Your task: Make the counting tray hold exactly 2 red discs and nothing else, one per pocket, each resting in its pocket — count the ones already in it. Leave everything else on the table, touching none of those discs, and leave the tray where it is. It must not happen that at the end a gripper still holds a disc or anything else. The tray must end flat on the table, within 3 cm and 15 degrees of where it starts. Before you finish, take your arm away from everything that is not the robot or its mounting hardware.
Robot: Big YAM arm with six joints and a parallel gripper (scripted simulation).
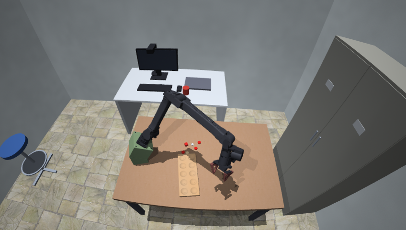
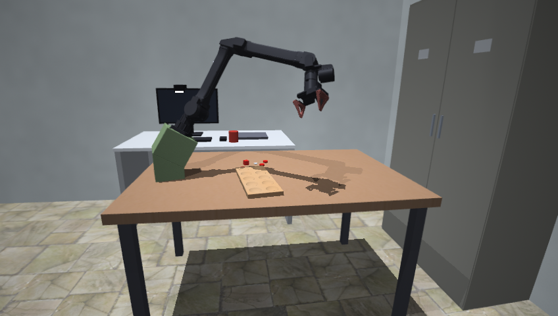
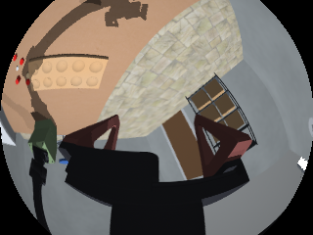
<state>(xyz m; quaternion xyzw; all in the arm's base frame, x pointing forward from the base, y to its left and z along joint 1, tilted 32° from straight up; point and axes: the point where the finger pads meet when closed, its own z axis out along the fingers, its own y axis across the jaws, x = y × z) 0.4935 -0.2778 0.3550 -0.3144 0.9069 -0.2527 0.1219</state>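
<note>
The wooden counting tray (image 1: 187,174) lies flat in the middle of the brown table, with two columns of round pockets. It also shows in the exterior view (image 2: 258,181) and the wrist view (image 3: 68,73). The pockets I can see hold nothing; the far ones lie in the arm's shadow. Small red pieces lie on the table just beyond its far end: one (image 1: 186,143), another (image 1: 198,142), a third (image 1: 196,148), and one (image 1: 183,152) at the tray's far edge. A tiny white piece (image 1: 192,143) lies among them. My gripper (image 2: 310,105) is open and empty, high above the table, right of the tray.
The arm's green base box (image 1: 140,151) stands at the table's left edge. A white desk behind holds a monitor, a keyboard and a red cylinder (image 1: 186,90). A tall grey cabinet (image 1: 342,128) stands close to the table's right side. A blue stool (image 1: 14,145) is far left.
</note>
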